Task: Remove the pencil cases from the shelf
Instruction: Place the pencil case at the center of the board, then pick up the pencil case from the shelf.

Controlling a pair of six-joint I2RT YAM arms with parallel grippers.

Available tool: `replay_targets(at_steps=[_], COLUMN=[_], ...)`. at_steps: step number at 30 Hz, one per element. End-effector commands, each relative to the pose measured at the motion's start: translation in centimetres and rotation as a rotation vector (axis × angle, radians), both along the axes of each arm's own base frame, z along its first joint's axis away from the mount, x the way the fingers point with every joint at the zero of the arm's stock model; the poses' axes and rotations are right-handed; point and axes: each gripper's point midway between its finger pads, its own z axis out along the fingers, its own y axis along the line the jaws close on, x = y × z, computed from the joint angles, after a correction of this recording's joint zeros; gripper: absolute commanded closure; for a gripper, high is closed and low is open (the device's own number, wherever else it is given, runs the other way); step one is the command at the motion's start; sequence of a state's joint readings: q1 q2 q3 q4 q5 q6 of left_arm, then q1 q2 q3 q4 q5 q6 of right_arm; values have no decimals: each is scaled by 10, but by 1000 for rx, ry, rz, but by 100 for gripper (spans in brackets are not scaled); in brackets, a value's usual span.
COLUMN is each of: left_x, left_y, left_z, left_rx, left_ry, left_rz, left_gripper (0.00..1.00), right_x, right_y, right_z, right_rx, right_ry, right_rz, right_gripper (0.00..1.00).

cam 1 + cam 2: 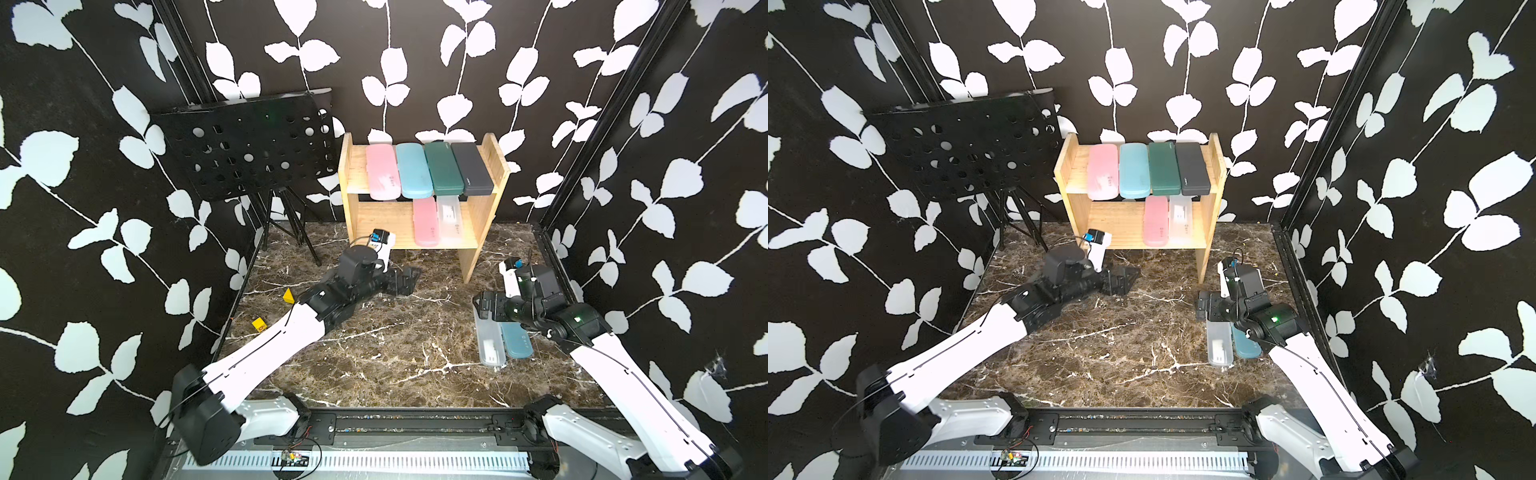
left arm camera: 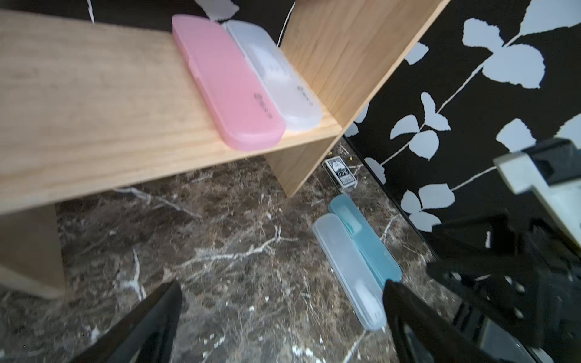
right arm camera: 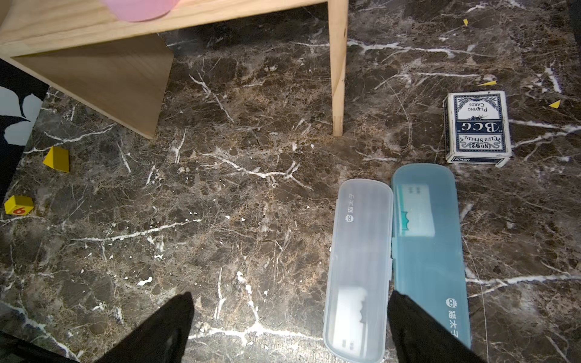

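Observation:
The wooden shelf (image 1: 382, 220) stands at the back. Its top board carries a pink (image 1: 382, 172), a light blue (image 1: 412, 170), a dark green (image 1: 444, 168) and a dark grey pencil case (image 1: 471, 168). On the lower board lie a pink case (image 2: 229, 85) and a frosted clear one (image 2: 283, 78). Another clear case (image 3: 358, 267) and a light blue case (image 3: 427, 251) lie side by side on the table at the right. My right gripper (image 3: 290, 295) hovers open over the clear one, gripping nothing. My left gripper (image 2: 282, 284) is open and empty, low before the shelf's lower board.
A black perforated music stand (image 1: 249, 145) on a tripod stands at the back left. A playing-card box (image 3: 476, 127) lies right of the shelf's leg. Two yellow blocks (image 1: 288, 296) (image 1: 258, 324) sit near the left wall. Patterned walls close in both sides.

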State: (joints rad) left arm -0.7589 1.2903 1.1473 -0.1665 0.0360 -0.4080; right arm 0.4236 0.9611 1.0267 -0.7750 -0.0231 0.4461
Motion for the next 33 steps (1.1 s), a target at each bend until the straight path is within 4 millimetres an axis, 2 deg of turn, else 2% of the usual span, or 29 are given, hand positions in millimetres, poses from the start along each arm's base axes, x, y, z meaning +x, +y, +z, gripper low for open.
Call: replay_targets(at_steps=[1,7,12,18,28,33], left_x=[20,58,81,91,118,127], left_y=[-11,-33,-57,-70,-87,-88], left_z=[4,-4,-6,2,-12,-21], left_rx=[88,208,233,159,158,180], left_ry=[-113,-208,-257,-284,-266,-269], left_rz=[11,54,35,53,97,128], left_gripper=[1,1,1,1,1,1], right_x=[6,11,16,21,27,29], right_y=[5,7,7,7,4,3], right_z=[14,15,11,5,1,-2], right_rx=[35,33,10,-10,-26,-34], right_ry=[-24,-31,-23,-5,9,22], right_rz=[-12,-8,1,13,30,39], right_gripper=[1,1,1,1,1,1])
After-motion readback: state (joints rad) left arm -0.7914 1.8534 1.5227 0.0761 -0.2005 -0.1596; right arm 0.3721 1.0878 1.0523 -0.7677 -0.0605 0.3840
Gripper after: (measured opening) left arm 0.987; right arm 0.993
